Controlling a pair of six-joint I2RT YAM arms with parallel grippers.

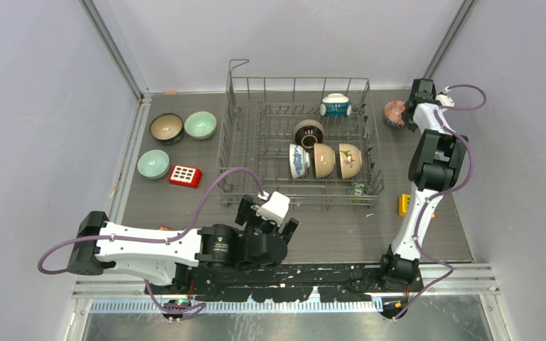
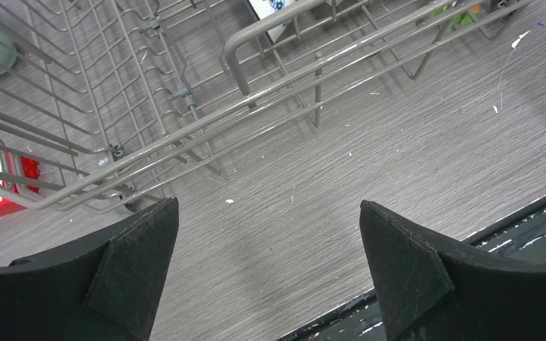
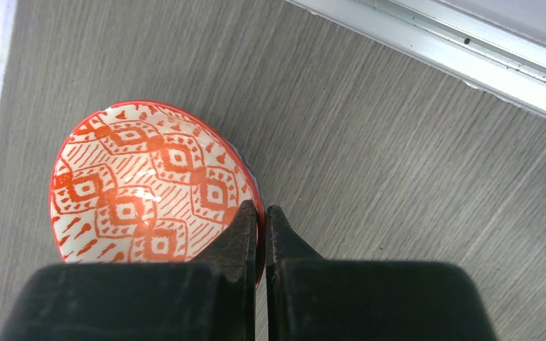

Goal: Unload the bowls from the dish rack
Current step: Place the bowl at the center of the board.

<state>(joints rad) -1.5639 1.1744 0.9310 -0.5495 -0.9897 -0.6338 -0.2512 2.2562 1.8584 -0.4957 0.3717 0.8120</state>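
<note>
Red patterned bowl [image 3: 149, 185] partly hidden under the right gripper [image 3: 263, 209], fingers pinched tight on its rim at the tabletop's [image 1: 327, 227] far right corner, arm stretched out long. A small green item [image 1: 357, 189] at the dish rack's [image 1: 256, 153] near right corner is too small to identify. Rack holds a blue-and-white bowl [image 1: 335, 105], a dark brown bowl [image 1: 308, 132] and a row of three bowls [image 1: 323, 160] on edge. Left gripper [image 2: 266, 209] is raised by the rack's near edge, fingers spread wide, empty.

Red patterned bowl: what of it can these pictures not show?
- Right wrist view: the right jaws cover the near rim of the red patterned bowl.
- Top external view: the right arm hides part of it, and its pattern is too small to read.
</note>
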